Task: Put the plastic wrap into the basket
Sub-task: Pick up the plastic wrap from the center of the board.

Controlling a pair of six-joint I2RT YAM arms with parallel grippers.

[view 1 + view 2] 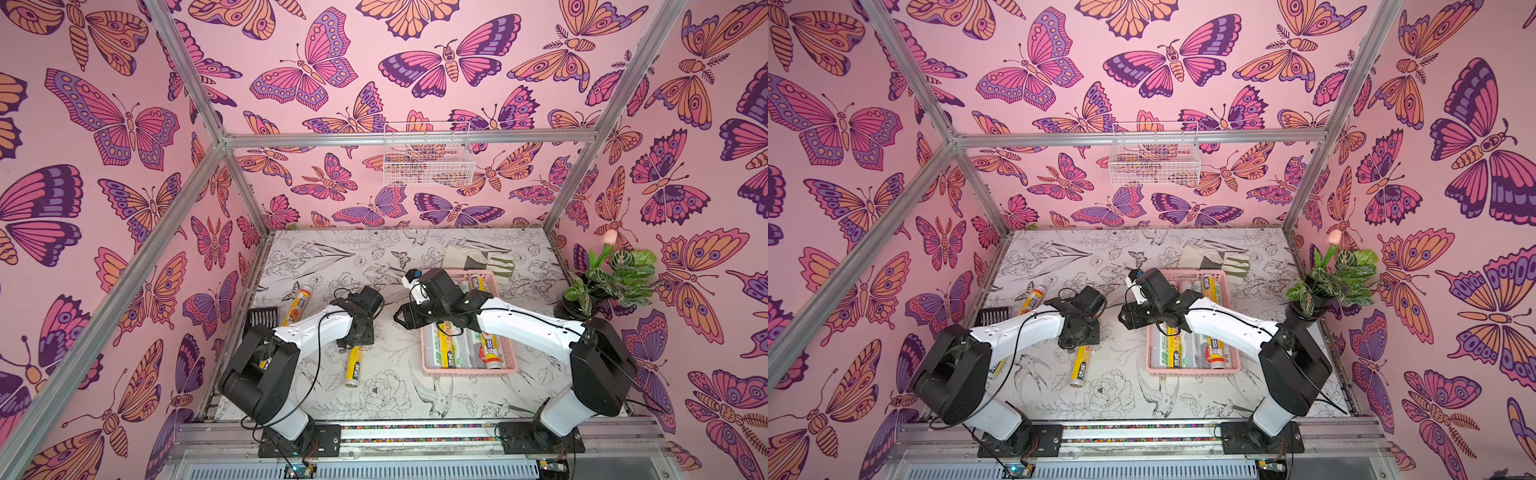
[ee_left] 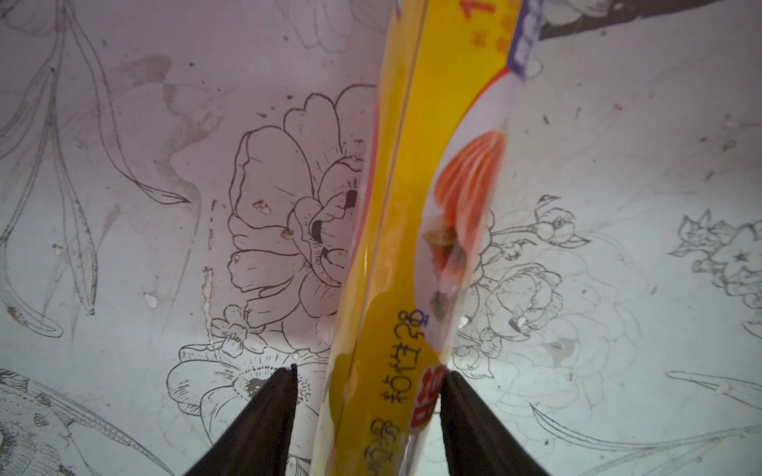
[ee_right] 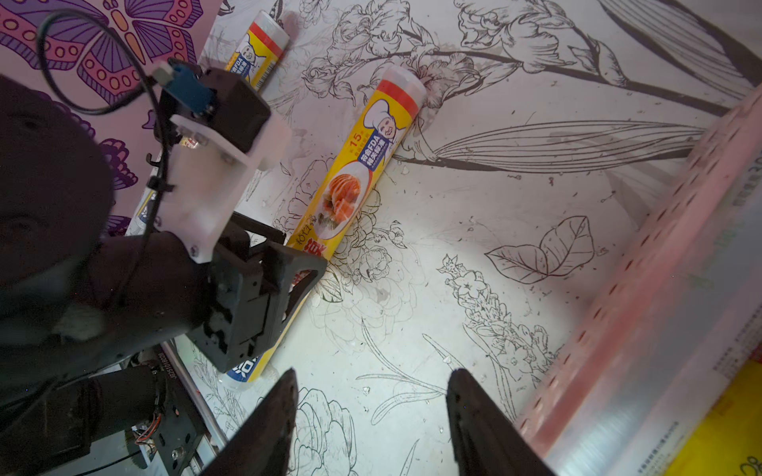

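In the left wrist view, the left gripper [image 2: 370, 369] stands at bottom centre with its jaws apart, astride a yellow roll [image 2: 396, 247] lying on the surface [image 2: 123, 206]. One finger touches the roll's side and the other stands just clear. In the right wrist view, the right gripper [image 3: 373, 371] is parted and empty beside the basket [image 3: 643, 263] at frame right, where other rolls [image 1: 455, 353] lie.

Pink butterfly-printed walls [image 1: 332, 62] are enclosing a flower-sketched table [image 1: 332, 257], with a white wire basket [image 1: 428, 162] hanging on the back rail [image 1: 311, 139].
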